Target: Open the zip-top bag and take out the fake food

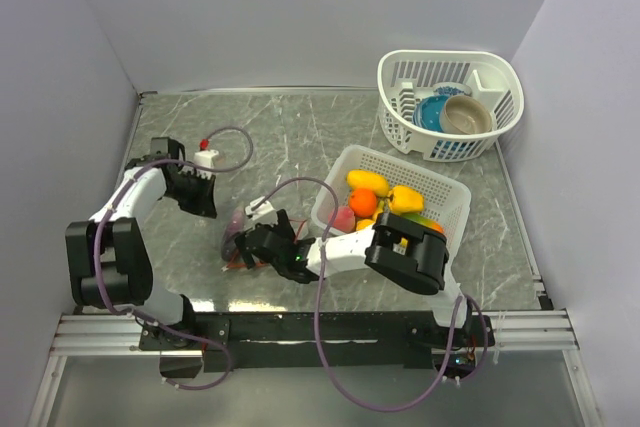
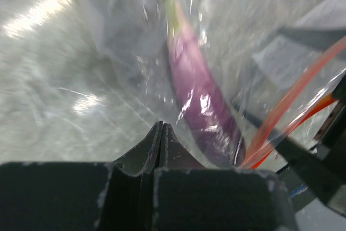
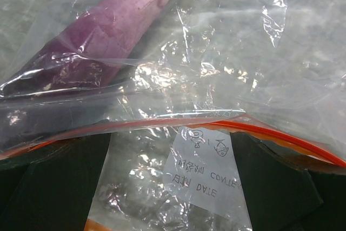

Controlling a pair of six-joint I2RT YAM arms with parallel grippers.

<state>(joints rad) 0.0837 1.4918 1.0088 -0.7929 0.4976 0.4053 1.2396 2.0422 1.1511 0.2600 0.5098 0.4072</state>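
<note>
The zip-top bag (image 1: pixel 238 239) lies on the grey table left of centre, with a purple eggplant (image 1: pixel 236 221) inside. My right gripper (image 1: pixel 256 244) is at the bag's rim. In the right wrist view the gripper (image 3: pixel 167 155) is open, its fingers (image 3: pixel 51 182) wide apart. The clear bag (image 3: pixel 243 52) and its red-orange zip strip (image 3: pixel 162 123) drape across them, with the eggplant (image 3: pixel 102 36) beyond. My left gripper (image 1: pixel 199 197) is shut and empty, a short way left of the bag. In its wrist view the gripper (image 2: pixel 161 126) faces the bag (image 2: pixel 124 36), eggplant (image 2: pixel 203 96) and strip (image 2: pixel 292 104). Other fake food lies in the white mesh basket (image 1: pixel 450 197).
The mesh basket holds a yellow fruit (image 1: pixel 367 182), an orange (image 1: pixel 362 202), a yellow pepper (image 1: pixel 405 197), a pink piece (image 1: pixel 343 217) and a red-green one (image 1: pixel 427 221). A round white basket (image 1: pixel 500 97) at the back right holds a blue bowl (image 1: pixel 433 113) and a tan bowl (image 1: pixel 468 115). A small white item with a red top (image 1: pixel 205 155) is the left gripper's own wrist camera.
</note>
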